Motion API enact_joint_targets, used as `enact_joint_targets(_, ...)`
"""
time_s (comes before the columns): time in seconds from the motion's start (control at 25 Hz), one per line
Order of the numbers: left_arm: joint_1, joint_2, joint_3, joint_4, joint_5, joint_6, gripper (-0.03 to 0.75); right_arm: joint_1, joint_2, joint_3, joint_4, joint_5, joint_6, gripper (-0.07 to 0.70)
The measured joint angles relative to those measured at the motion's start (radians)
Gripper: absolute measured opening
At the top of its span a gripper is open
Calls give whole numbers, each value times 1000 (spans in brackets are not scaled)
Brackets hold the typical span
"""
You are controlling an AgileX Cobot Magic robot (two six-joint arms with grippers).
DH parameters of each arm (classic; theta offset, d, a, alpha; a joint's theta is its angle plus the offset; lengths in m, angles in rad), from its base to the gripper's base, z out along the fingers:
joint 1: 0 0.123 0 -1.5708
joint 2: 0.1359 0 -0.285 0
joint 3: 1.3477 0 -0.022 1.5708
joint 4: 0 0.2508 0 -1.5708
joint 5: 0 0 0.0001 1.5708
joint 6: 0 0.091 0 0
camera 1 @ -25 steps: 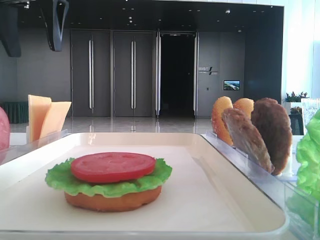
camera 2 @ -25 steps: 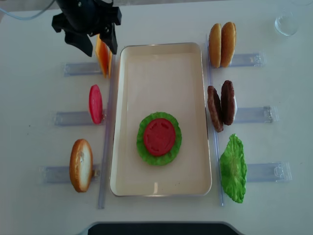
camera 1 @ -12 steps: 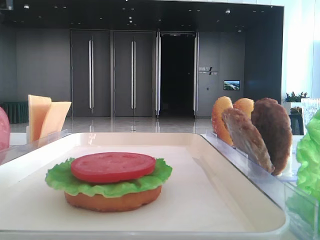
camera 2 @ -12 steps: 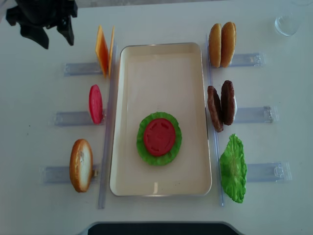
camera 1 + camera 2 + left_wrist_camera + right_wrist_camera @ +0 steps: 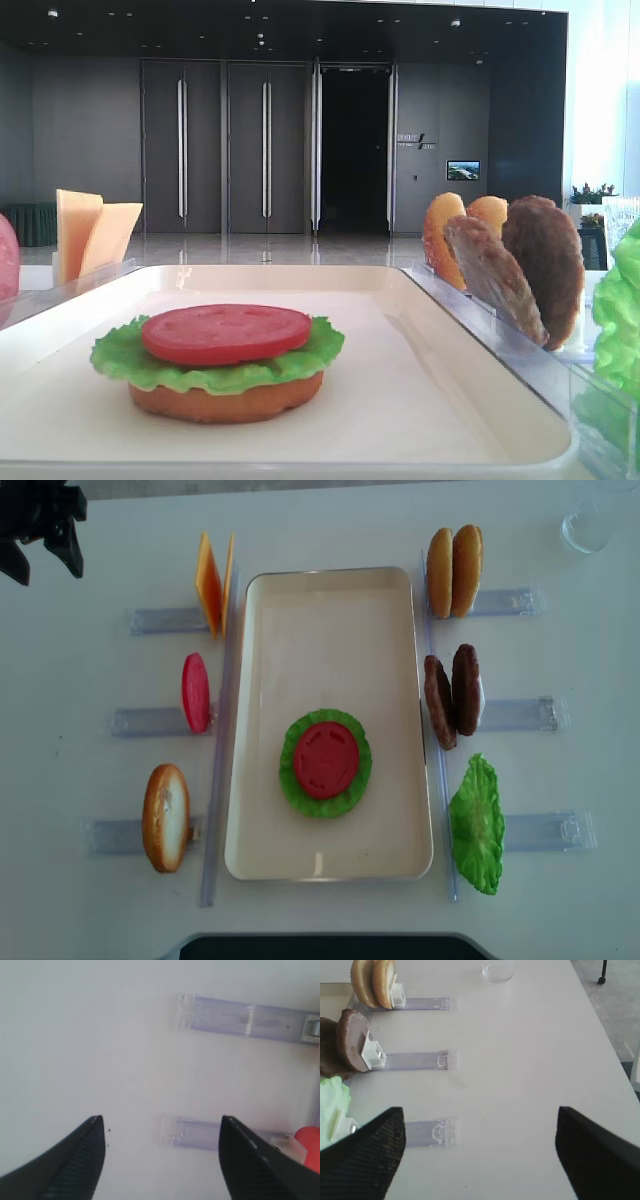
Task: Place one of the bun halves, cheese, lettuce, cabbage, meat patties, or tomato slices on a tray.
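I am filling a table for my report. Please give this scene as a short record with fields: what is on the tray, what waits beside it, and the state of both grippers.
tray: holds one stack
stack: tomato slice on lettuce on bun half
left of tray: cheese, another tomato slice, bun
right of tray: buns, meat patties, lettuce leaf
left gripper: open, empty
right gripper: open, empty

No legible text, label, brand or number found in any view. Small pale wall sign [image 5: 414, 141] noted on the dark wall beside the doorway in the high exterior view; lettering too small and blurred to be read. Small lit wall screen [image 5: 463, 170] likewise unreadable.
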Motion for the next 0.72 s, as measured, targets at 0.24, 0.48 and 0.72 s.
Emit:
enact_joint_targets(0.24,0,-104,0,-24,2,37,540,0,0,0,0,0,0,580)
enact_joint_targets(0.48,0,-312,0,-86,19,121,538,0,0,0,0,0,0,580)
enact_joint_targets(0.72,0,-524,0,-130,26,167,536,0,0,0,0,0,0,580)
